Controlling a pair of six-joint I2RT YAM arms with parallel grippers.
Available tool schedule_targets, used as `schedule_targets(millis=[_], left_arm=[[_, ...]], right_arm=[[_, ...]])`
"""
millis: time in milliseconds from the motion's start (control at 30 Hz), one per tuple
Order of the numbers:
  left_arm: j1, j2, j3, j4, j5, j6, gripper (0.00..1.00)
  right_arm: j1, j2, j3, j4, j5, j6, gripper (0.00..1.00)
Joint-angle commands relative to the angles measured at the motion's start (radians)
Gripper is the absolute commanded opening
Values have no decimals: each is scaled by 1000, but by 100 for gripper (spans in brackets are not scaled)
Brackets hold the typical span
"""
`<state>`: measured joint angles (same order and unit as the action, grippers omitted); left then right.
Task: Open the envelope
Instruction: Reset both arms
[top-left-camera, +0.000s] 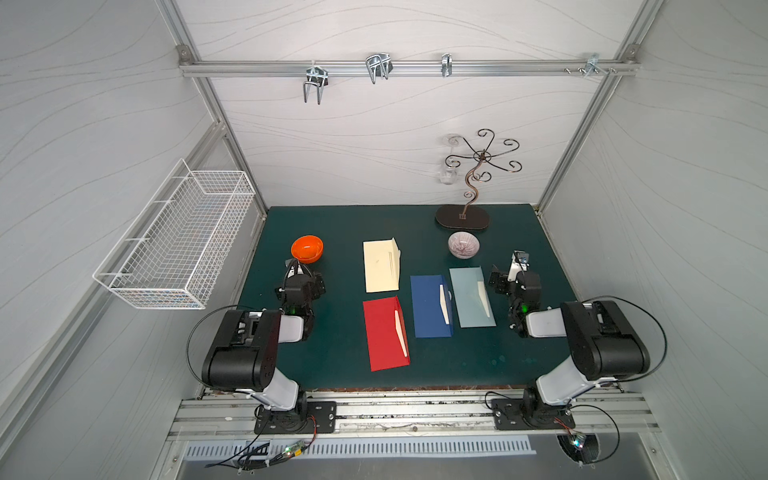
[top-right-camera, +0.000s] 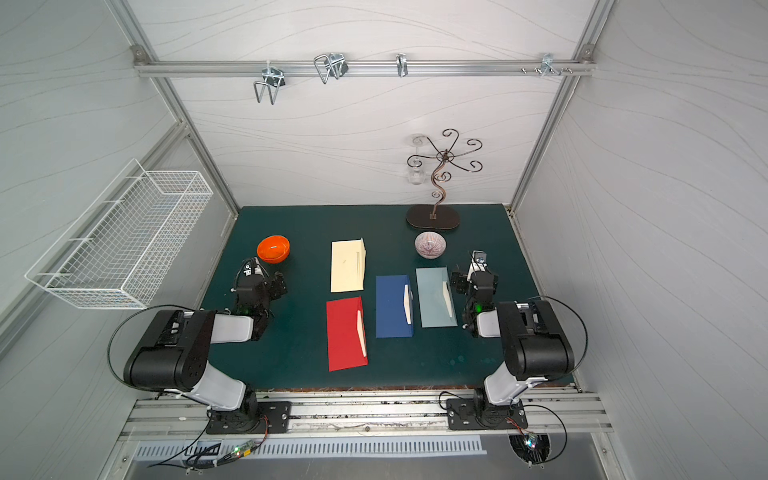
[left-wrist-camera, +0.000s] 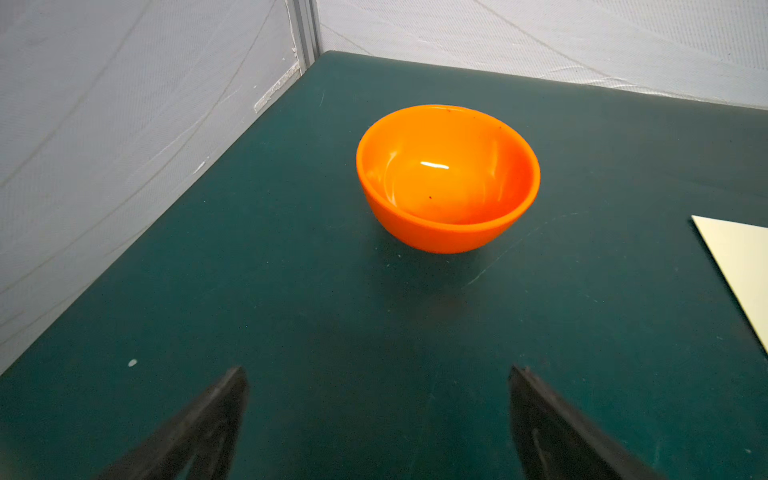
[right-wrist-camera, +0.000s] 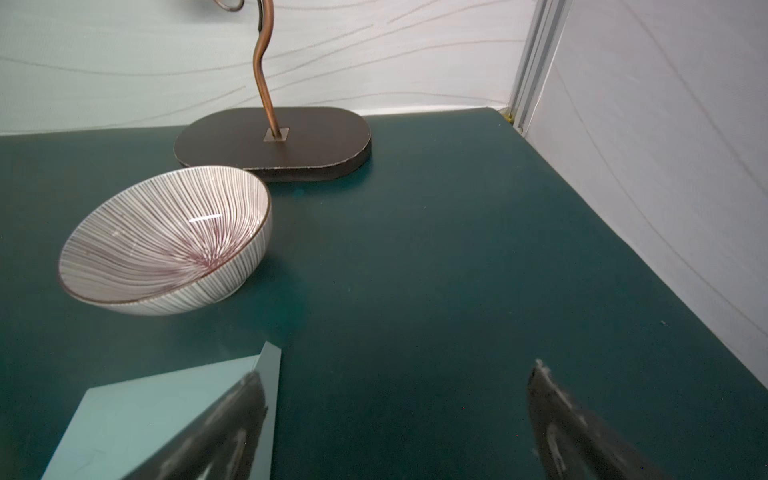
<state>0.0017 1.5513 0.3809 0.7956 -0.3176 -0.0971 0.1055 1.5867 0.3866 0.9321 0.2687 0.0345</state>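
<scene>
Pale blue envelope (right-wrist-camera: 145, 411) lies just beside the spread right fingers (right-wrist-camera: 557, 419).

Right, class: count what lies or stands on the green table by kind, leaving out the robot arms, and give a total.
Envelopes: 4 (cream envelope, red envelope, dark blue envelope, pale blue envelope)
Bowls: 2 (orange bowl, striped bowl)
Stands: 1 (metal stand)
Total: 7
</scene>
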Motion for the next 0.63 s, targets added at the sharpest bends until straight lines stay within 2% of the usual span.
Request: schedule_targets(millis=[0,600], left_arm=[[-3,-2,16,78,-10,6,100],[-3,-4,15,80,-11,7,100]], right_arm=[[10,-14,21,-66,1,8,99],[13,-11,26,-70,1,5,99]])
